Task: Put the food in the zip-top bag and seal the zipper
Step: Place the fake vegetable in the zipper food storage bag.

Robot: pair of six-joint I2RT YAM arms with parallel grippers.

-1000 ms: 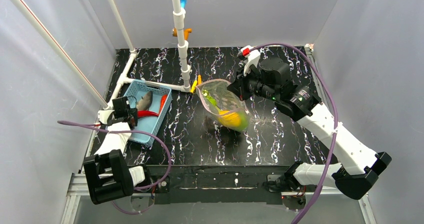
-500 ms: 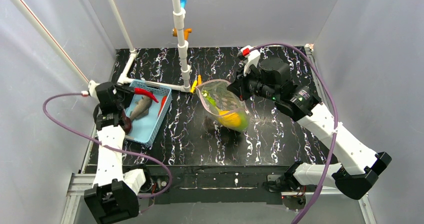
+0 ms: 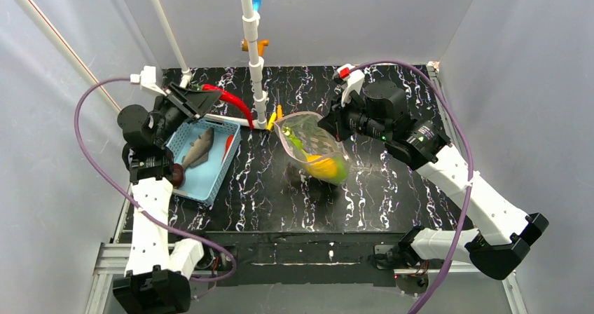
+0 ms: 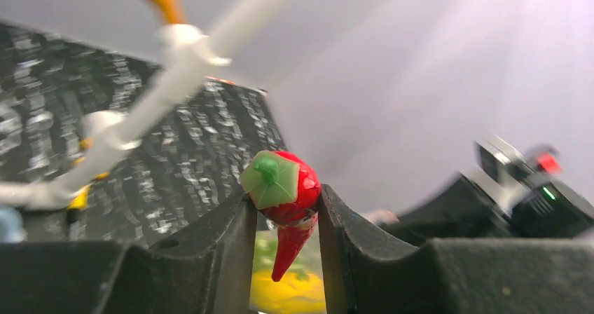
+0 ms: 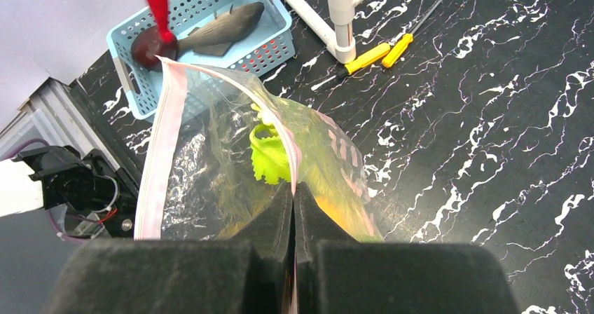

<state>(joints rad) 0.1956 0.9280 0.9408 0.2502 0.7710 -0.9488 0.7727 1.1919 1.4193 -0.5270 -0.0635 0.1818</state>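
Robot test cell, lab-type. Pale blank walls (image 3: 49, 188) box in a black marbled table (image 3: 266, 188) at mid-frame. White pipe frame (image 3: 251, 30) top centre. Left arm (image 3: 149, 216) and right arm (image 3: 483, 202) bolted to metal rail (image 3: 106, 258) along bottom edge, purple cables (image 3: 465, 161) looping off them.

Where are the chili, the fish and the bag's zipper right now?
chili (image 4: 300, 188), left wrist view, red body beside the green cap.
fish (image 5: 220, 26), right wrist view, grey mid-body.
zipper (image 5: 160, 146), right wrist view, pink strip's left run.
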